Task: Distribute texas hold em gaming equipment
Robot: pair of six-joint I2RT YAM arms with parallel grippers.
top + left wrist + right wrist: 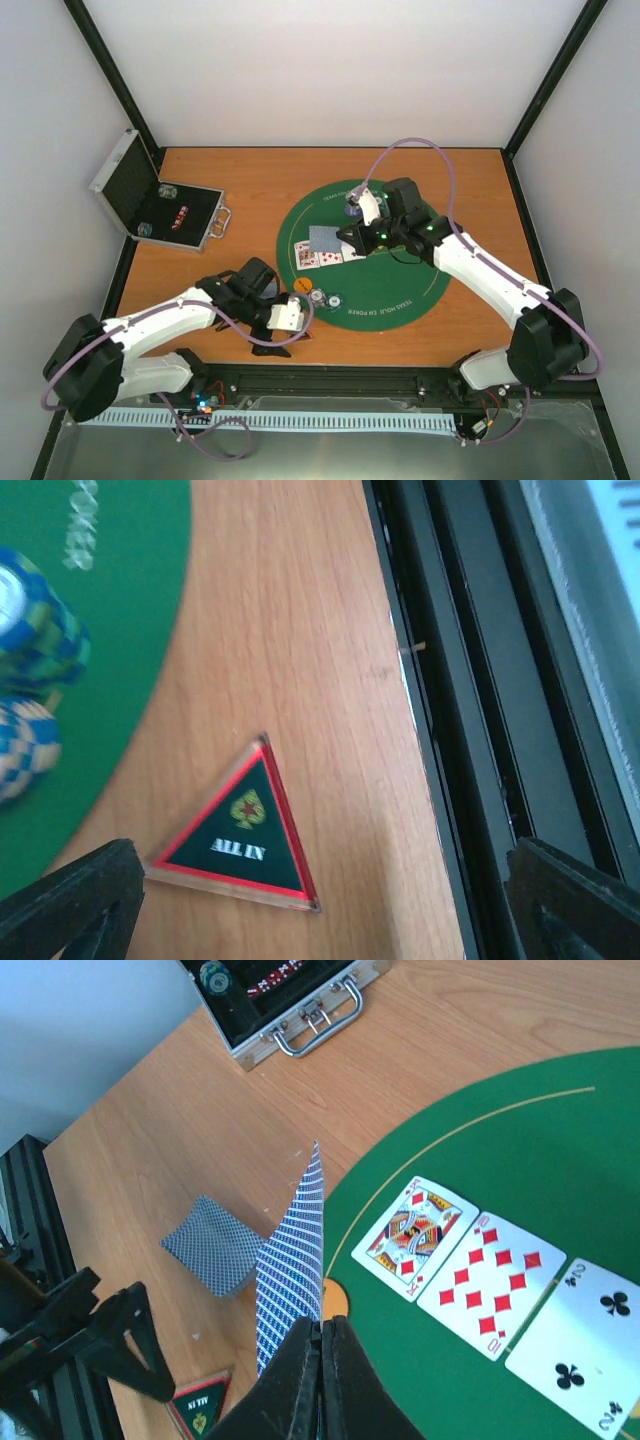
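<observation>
My right gripper (322, 1325) is shut on one blue-backed playing card (295, 1260), holding it above the green mat's left side (325, 238). Face up on the mat lie three cards: king of diamonds (415, 1235), ten of diamonds (490, 1285), two of clubs (580, 1345). A blue-backed deck (210, 1245) rests on the wood left of the mat. My left gripper (320, 910) is open over the red-edged "ALL IN" triangle (240, 830), which lies flat on the wood between its fingers (70, 900), touching neither. Chip stacks (40, 630) sit on the mat's near edge (325, 298).
The open silver case (160, 205) stands at the back left with chips inside. The round green mat (420, 290) covers the table's middle. A black rail (480, 680) runs along the near table edge, close to the triangle. Another chip stack (352, 208) sits by the right gripper (350, 237).
</observation>
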